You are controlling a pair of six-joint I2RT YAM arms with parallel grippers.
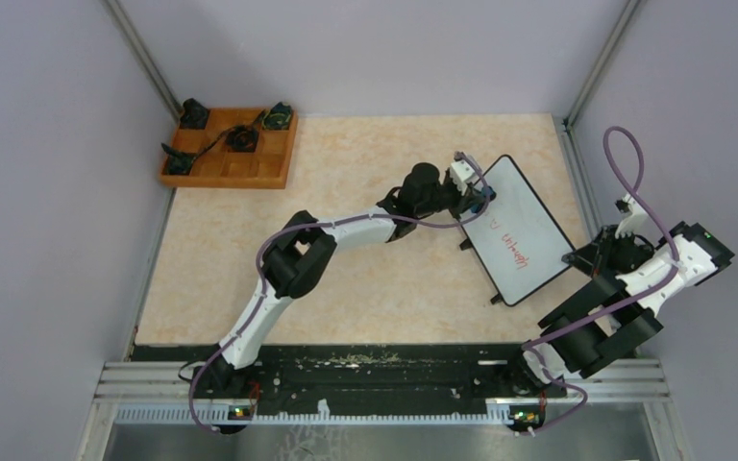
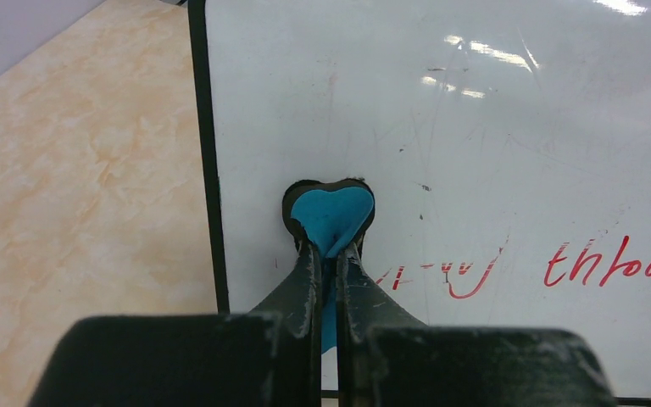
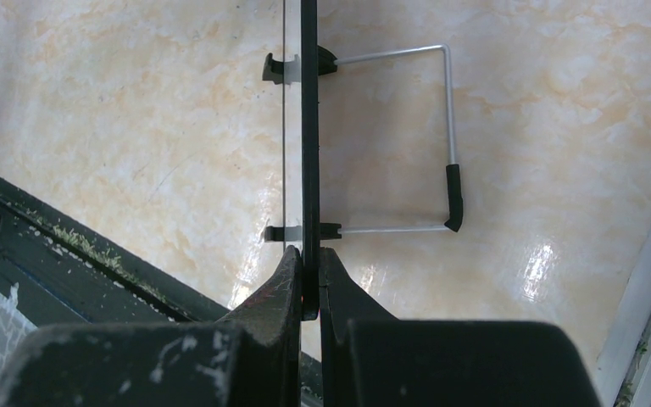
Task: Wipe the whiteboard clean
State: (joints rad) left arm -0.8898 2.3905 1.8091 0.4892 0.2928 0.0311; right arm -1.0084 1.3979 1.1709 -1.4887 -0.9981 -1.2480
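The whiteboard (image 1: 517, 227) lies tilted at the right of the table, with red handwriting (image 1: 517, 249) on its lower half. In the left wrist view the board (image 2: 441, 127) fills most of the frame and the red writing (image 2: 610, 264) runs along the bottom right. My left gripper (image 2: 331, 248) is shut on a small blue eraser (image 2: 332, 216), which presses on the board near its black left frame. In the top view that gripper (image 1: 478, 197) sits at the board's upper left edge. My right gripper (image 3: 308, 254) is shut on the board's black edge (image 3: 308, 127), seen edge-on. From above, this right gripper (image 1: 577, 257) is at the board's right side.
A wooden tray (image 1: 233, 149) with small dark objects sits at the back left corner. The board's wire stand (image 3: 441, 136) with a black foot shows under it in the right wrist view. Grey walls close in on both sides, and a black rail (image 1: 384, 370) runs along the near edge.
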